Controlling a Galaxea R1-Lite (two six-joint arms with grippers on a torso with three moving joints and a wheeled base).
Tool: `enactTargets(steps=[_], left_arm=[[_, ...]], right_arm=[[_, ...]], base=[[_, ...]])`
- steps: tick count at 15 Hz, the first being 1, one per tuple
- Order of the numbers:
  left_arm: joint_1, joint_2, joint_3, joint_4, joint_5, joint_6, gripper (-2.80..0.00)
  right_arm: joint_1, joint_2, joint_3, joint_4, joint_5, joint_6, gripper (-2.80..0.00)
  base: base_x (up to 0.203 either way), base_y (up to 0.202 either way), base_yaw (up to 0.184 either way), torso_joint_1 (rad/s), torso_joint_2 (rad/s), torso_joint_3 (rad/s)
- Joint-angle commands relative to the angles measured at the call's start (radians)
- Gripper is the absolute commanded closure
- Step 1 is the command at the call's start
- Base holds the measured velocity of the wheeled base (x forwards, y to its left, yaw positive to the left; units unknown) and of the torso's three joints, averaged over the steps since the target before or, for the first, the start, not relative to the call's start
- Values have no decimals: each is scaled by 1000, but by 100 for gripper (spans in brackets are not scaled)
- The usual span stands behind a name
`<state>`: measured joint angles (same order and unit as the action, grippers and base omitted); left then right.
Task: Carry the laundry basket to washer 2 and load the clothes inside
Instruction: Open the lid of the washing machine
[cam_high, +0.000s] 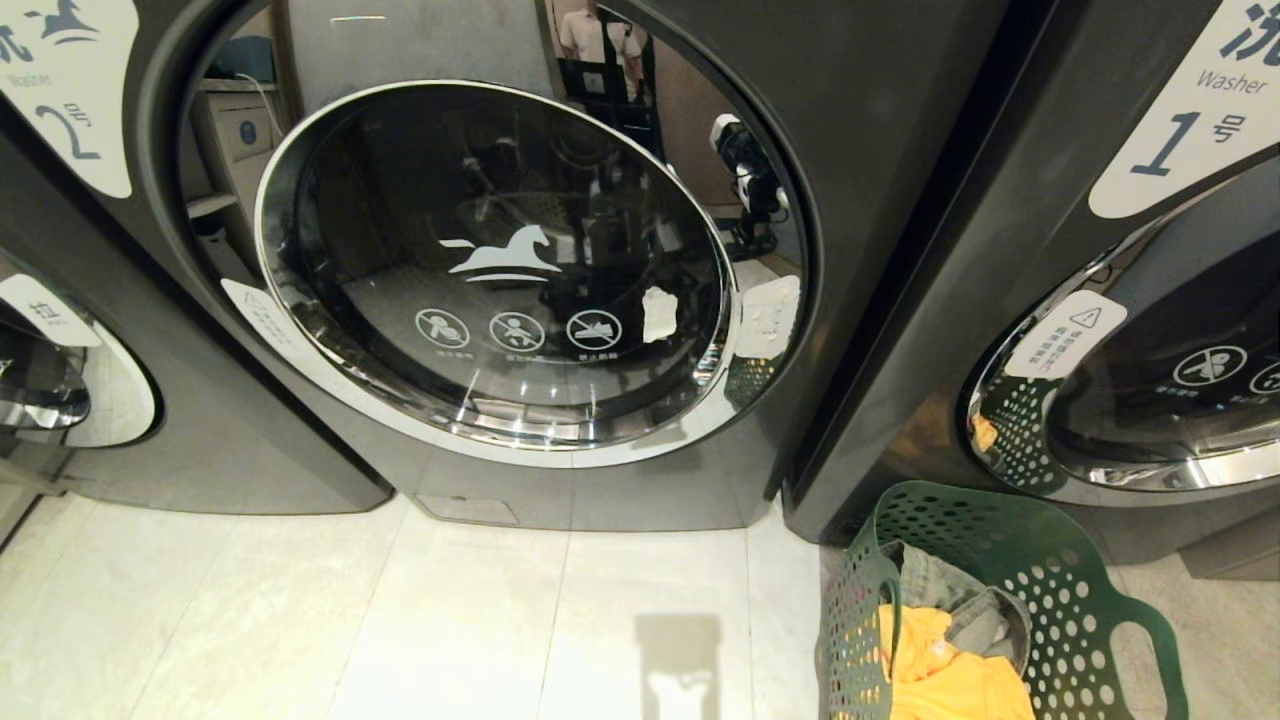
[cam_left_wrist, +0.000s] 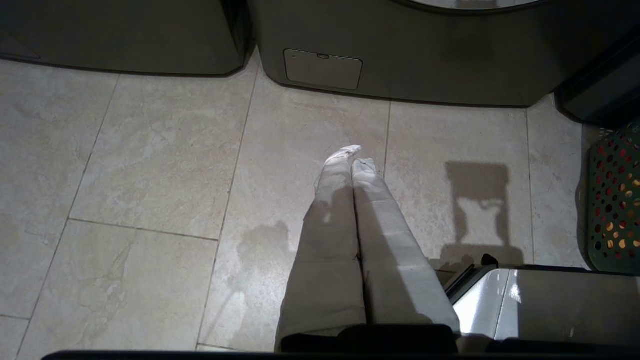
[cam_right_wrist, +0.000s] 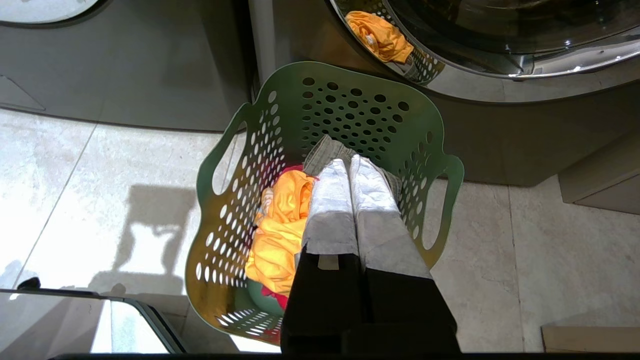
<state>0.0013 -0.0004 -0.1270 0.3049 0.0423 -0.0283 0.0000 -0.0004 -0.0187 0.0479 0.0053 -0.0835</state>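
Note:
Washer 2 (cam_high: 500, 270) fills the head view, its chrome-ringed glass door closed and its numeral label (cam_high: 70, 130) at the upper left. The dark green laundry basket (cam_high: 1000, 540) stands on the floor to its right, in front of the neighbouring machine. Inside lie the clothes: a yellow garment (cam_right_wrist: 280, 225), a grey-green denim piece (cam_right_wrist: 325, 150) and a bit of pink-red fabric (cam_right_wrist: 272, 295). My right gripper (cam_right_wrist: 348, 162) hangs shut over the basket's (cam_right_wrist: 350, 100) opening, holding nothing. My left gripper (cam_left_wrist: 352, 160) is shut and empty above bare floor before washer 2's base. Neither arm shows in the head view.
Washer 1 (cam_high: 1150, 400) stands right of washer 2, directly behind the basket. A third like washer (cam_high: 60, 400) is at the left edge. The floor (cam_high: 400, 620) is pale tile. My white base (cam_left_wrist: 550, 300) sits close to the basket's edge (cam_left_wrist: 615, 200).

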Motion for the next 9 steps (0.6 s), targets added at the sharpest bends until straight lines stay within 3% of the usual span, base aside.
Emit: enactTargets(steps=[1,9], left_arm=[[0,2,0,2,1,-1,0],[0,2,0,2,2,-1,0]], right_arm=[[0,2,0,0,1,-1,0],[0,2,0,0,1,0,0]], base=[[0,0,0,0,0,0],[0,0,0,0,0,0]])
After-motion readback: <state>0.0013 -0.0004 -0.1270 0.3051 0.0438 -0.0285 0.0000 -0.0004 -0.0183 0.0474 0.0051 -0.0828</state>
